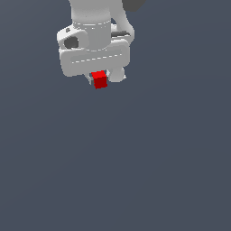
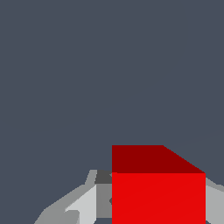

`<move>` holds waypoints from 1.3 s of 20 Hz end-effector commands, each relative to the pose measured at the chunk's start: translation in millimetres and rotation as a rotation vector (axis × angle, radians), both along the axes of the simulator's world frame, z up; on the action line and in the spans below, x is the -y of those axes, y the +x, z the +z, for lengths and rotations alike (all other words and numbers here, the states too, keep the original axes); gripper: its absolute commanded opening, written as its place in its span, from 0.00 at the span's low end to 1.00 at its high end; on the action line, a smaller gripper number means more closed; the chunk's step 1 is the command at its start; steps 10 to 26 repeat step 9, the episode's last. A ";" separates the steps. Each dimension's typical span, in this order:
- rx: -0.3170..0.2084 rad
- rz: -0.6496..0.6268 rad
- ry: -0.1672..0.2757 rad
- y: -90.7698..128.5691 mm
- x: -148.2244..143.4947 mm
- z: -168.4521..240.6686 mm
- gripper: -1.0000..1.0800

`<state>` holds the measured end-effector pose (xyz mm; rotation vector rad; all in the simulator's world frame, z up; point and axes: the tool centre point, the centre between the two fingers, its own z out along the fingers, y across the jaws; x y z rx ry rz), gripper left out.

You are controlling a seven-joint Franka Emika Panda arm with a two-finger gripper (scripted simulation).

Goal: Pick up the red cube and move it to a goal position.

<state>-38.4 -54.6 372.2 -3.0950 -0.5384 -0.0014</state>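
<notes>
Beneath the white arm, the pincer [image 1: 100, 79] clamps the red cube [image 1: 100, 81]; a jolt could likely slip it loose.

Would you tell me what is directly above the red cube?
The white gripper sits above the red cube, fingers at its sides. Its top face is visible in the wrist view.

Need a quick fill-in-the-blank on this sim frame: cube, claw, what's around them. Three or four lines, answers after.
1. The cube is coloured ____.
2. In the wrist view, the claw's fingers flank the cube on ____ sides.
3. The claw is ____ on the cube.
4. In the exterior view, the number of cubes visible is ____.

Missing words: red; both; shut; one
</notes>
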 end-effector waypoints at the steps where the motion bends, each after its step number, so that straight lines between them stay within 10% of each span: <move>1: -0.001 0.000 0.000 1.8 0.7 12.0 0.00; 26: -0.001 0.000 0.000 4.6 1.5 26.4 0.00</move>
